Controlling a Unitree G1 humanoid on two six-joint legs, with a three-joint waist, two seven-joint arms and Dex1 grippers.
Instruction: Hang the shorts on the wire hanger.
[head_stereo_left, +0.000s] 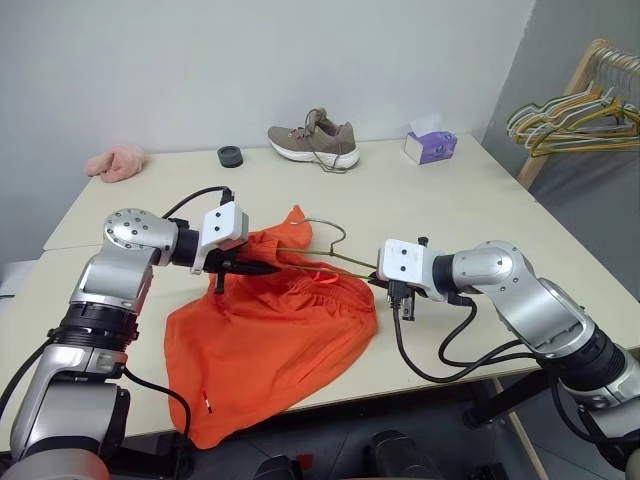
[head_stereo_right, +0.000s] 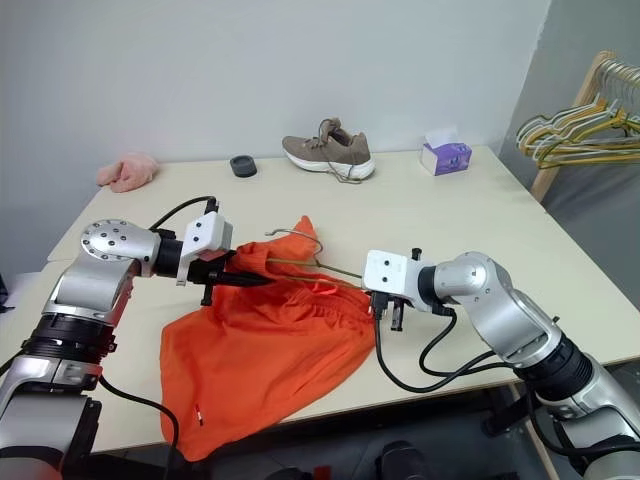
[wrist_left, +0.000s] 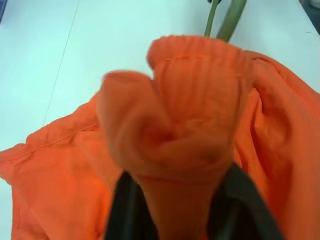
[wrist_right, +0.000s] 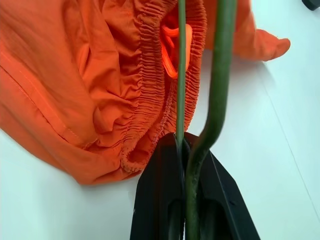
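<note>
On the cream table (head_stereo_left: 560, 250), the orange shorts (head_stereo_left: 265, 345) lie spread, lower edge draped over the near rim. At their waistband, the left gripper (head_stereo_left: 262, 268) pinches a bunched fold of fabric. Beside the shorts, the right gripper (wrist_right: 192, 165) clamps the olive wire hanger (head_stereo_left: 335, 258), whose hook curves just above the waistband.

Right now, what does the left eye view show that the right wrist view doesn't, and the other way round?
Left eye view alone: the left gripper pinching a fold of shorts, plus the shoe, tissue box, pink cloth and the hangers bunched on a rack.

Right wrist view alone: a close look at the gathered waistband, the drawcord loop and the right gripper clamped on two wires.

Both: the orange shorts, the wire hanger and the table.
</note>
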